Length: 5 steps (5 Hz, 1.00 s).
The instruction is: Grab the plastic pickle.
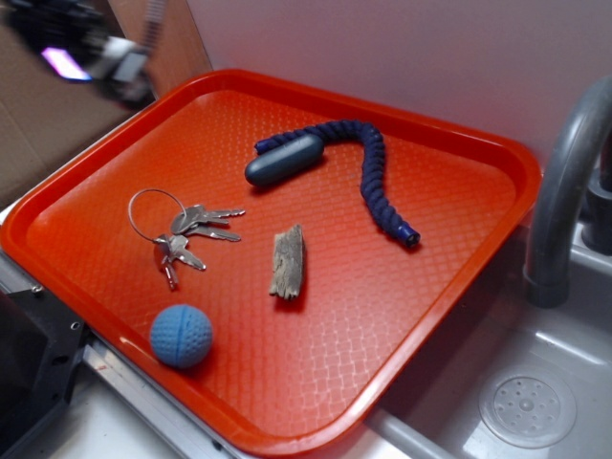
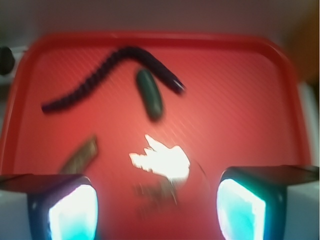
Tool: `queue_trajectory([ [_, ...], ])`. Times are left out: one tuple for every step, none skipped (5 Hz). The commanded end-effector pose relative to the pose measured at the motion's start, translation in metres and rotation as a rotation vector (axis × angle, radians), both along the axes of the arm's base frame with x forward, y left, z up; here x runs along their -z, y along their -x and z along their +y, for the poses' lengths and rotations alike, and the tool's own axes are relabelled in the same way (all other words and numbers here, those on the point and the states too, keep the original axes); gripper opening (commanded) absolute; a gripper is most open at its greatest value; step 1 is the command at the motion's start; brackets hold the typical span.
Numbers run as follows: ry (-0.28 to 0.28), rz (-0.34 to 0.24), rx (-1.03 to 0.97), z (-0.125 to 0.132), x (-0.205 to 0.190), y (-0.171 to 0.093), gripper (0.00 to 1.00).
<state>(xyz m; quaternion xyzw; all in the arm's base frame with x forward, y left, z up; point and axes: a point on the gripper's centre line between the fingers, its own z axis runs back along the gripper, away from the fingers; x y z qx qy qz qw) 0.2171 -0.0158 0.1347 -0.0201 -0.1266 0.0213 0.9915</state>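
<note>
Plastic pickle (image 1: pixel 284 160) — ungrasped
Lies on the orange tray (image 1: pixel 449 316), touching the rope (image 1: pixel 373 172); gripper (image 2: pixel 157 207) spread wide, empty — seemingly well short; approach and grasp remain.

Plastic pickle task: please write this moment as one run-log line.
end effector: open, empty | plastic pickle: on red tray, beside rope | grasp: not started

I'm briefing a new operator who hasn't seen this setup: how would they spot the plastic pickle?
Look at the orange tray beside the sink. Near its far edge lies a dark blue braided rope, and the plastic pickle rests against the rope's left end. It is a smooth grey-blue capsule, neither braided like the rope nor round and dimpled like the blue ball.
</note>
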Motion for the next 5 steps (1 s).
queue_trajectory([
  [0.007, -0.001, 0.061, 0.010, 0.091, -0.053, 1.00],
  [-0.016, 0.019, 0.117, 0.004, 0.123, -0.062, 1.00],
  [-0.008, 0.031, 0.161, -0.009, 0.132, -0.053, 0.00],
  [-0.015, 0.017, 0.186, -0.018, 0.127, -0.054, 0.00],
  [0.014, 0.028, 0.351, -0.028, 0.107, -0.052, 0.00],
])
